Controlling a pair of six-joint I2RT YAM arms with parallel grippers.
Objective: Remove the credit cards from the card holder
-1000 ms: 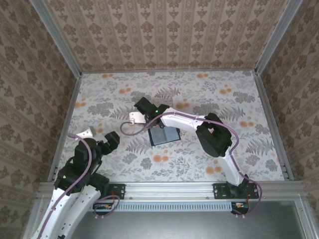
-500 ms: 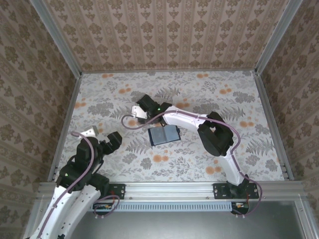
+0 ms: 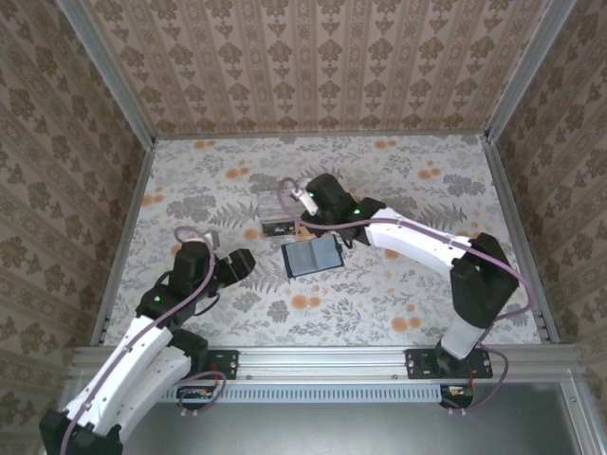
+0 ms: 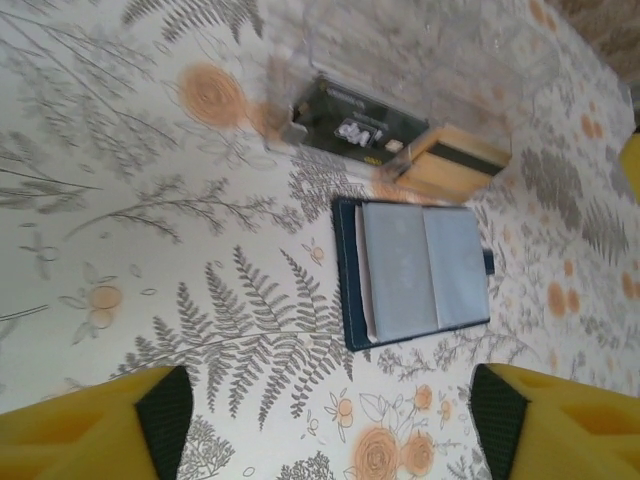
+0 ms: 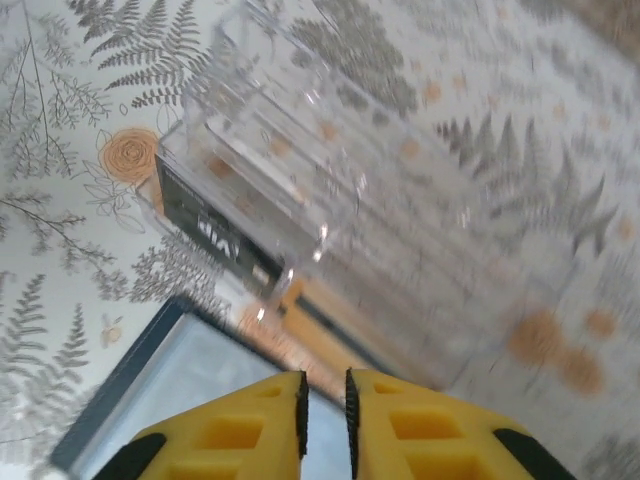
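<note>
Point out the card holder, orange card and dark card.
card holder (image 4: 420,270), left wrist view, pale inner panel.
orange-tan card (image 4: 452,165), left wrist view, tan face.
dark card (image 4: 345,120), left wrist view, printed face.

Bare table (image 4: 250,340) lies open between the left gripper's (image 4: 330,415) wide-set jaws. Ahead of them the open card holder (image 4: 415,270) lies flat, with the clear box (image 4: 400,60) standing beyond it. That box rises just ahead of the right gripper's (image 5: 325,400) close-pressed jaws, with two cards (image 5: 215,230) at its foot.

One card holder (image 4: 415,272), two credit cards (image 4: 455,160), one clear box (image 4: 400,50)
</note>
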